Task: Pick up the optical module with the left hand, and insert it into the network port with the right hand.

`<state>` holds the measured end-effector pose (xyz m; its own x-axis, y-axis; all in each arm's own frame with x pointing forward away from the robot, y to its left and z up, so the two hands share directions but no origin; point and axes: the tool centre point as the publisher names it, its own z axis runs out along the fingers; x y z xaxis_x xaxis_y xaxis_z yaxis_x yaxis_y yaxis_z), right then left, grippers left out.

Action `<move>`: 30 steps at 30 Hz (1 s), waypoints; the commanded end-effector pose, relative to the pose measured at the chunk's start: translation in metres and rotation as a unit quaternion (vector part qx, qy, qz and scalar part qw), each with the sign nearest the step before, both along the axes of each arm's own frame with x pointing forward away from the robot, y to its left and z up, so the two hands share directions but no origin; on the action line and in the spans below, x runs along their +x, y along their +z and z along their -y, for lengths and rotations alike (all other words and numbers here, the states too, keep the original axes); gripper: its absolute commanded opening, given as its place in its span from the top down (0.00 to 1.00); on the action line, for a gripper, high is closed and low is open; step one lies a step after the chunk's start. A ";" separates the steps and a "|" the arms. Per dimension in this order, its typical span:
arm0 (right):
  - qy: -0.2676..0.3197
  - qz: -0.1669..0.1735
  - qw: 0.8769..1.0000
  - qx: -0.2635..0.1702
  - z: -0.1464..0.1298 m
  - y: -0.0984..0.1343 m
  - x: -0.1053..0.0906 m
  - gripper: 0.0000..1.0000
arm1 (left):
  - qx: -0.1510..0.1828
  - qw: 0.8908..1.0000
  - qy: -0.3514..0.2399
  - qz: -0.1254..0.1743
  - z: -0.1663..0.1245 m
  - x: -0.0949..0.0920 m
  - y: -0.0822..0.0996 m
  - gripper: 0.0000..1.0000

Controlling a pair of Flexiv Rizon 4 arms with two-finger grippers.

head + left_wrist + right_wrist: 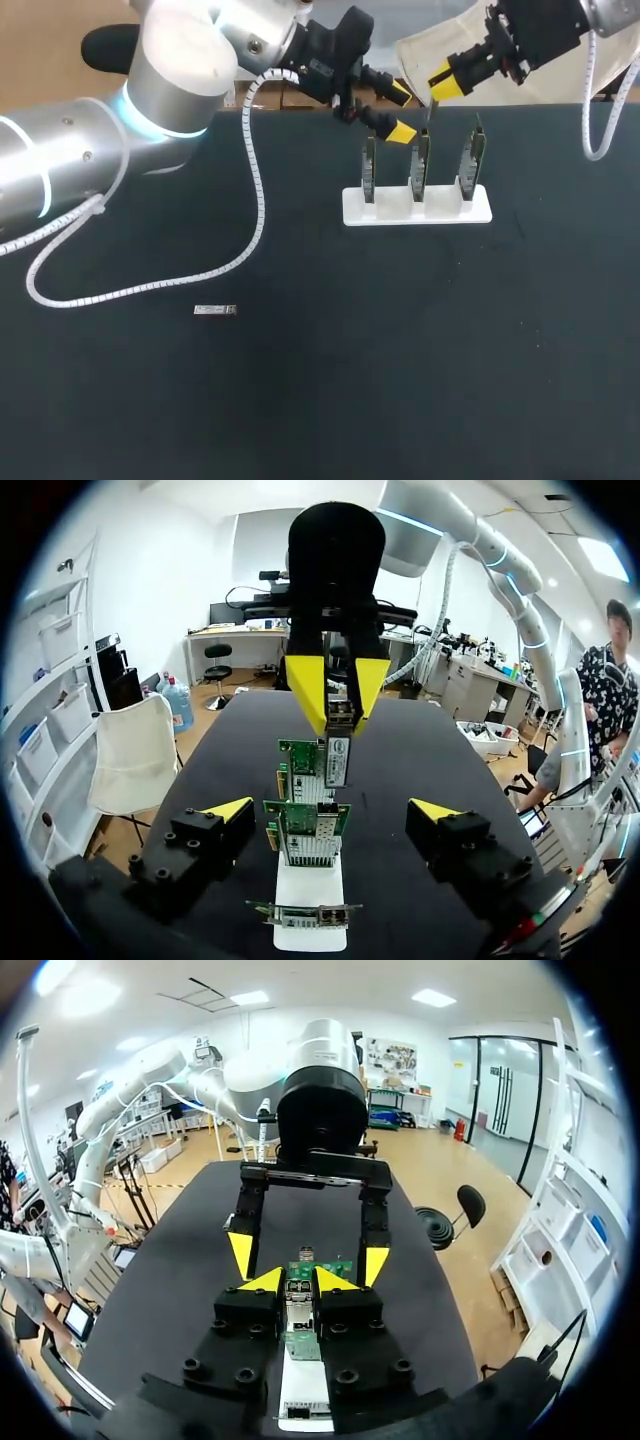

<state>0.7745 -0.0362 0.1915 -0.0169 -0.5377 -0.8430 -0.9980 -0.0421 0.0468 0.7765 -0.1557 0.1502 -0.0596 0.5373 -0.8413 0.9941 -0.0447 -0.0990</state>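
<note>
A white stand (440, 210) at the back of the table carries three upright network cards (420, 168). My right gripper (440, 84) hovers above the middle card, shut on a small optical module (431, 108) that points down at it. In the right wrist view the module (299, 1305) sits between the closed yellow fingertips of the right gripper (300, 1282). My left gripper (400, 112) stands open just left of the middle card, nothing between its fingers. The left wrist view has its own gripper (330, 815) straddling the cards (305, 830), with the held module (338, 755) ahead.
A second optical module (215, 310) lies flat on the black table, left of centre. My left arm's white coiled cable (255, 200) hangs down and trails over the table's left part.
</note>
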 end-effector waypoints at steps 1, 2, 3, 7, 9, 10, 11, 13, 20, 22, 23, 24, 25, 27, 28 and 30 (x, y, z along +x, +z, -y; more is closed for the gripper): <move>0.008 -0.001 1.000 0.000 -0.002 -0.002 0.002 1.00 | 0.001 1.000 -0.002 -0.001 0.001 0.002 0.000 0.00; 0.009 0.000 1.000 -0.001 -0.003 -0.002 0.002 1.00 | 0.001 1.000 -0.002 -0.001 0.001 0.002 0.000 0.00; 0.011 -0.001 1.000 -0.001 -0.004 -0.003 0.002 1.00 | 0.001 1.000 -0.002 -0.001 0.001 0.002 0.000 0.00; 0.016 -0.001 1.000 -0.001 -0.006 -0.004 0.001 1.00 | 0.001 1.000 -0.002 -0.001 0.001 0.002 0.000 0.00; 0.020 0.001 1.000 -0.004 -0.007 -0.006 0.000 1.00 | 0.001 1.000 -0.002 -0.001 0.001 0.002 0.000 0.00; 0.021 0.001 1.000 -0.004 -0.008 -0.007 0.000 1.00 | 0.001 1.000 -0.002 -0.001 0.001 0.002 0.000 0.00; 0.021 0.001 1.000 -0.004 -0.008 -0.007 0.000 1.00 | 0.001 1.000 -0.002 -0.001 0.001 0.002 0.000 0.00; 0.022 0.007 1.000 -0.012 -0.008 -0.009 0.000 1.00 | 0.001 1.000 -0.002 -0.001 0.001 0.002 0.000 0.00; 0.023 0.011 1.000 -0.016 -0.007 -0.011 0.000 1.00 | 0.001 1.000 -0.002 -0.001 0.001 0.002 0.000 0.00; 0.024 0.012 1.000 -0.017 -0.007 -0.011 0.000 1.00 | 0.001 1.000 -0.002 -0.001 0.001 0.002 0.000 0.00; 0.024 0.012 0.999 -0.018 -0.007 -0.012 0.001 1.00 | 0.001 1.000 -0.002 -0.001 0.001 0.002 0.000 0.00; 0.023 0.012 0.999 -0.018 -0.007 -0.012 0.001 1.00 | 0.001 1.000 -0.002 -0.001 0.001 0.002 0.000 0.00; 0.023 0.012 0.999 -0.019 -0.007 -0.012 0.002 1.00 | 0.001 1.000 -0.002 -0.001 0.001 0.002 0.000 0.00; 0.022 0.011 1.000 -0.020 -0.006 -0.013 0.002 1.00 | 0.001 1.000 -0.002 -0.001 0.001 0.002 0.000 0.00; 0.021 0.010 1.000 -0.020 -0.005 -0.013 0.001 1.00 | 0.001 1.000 -0.002 -0.001 0.001 0.002 0.000 0.00; 0.021 0.008 1.000 -0.021 -0.005 -0.014 0.000 1.00 | 0.001 1.000 -0.002 -0.001 0.001 0.002 0.000 0.00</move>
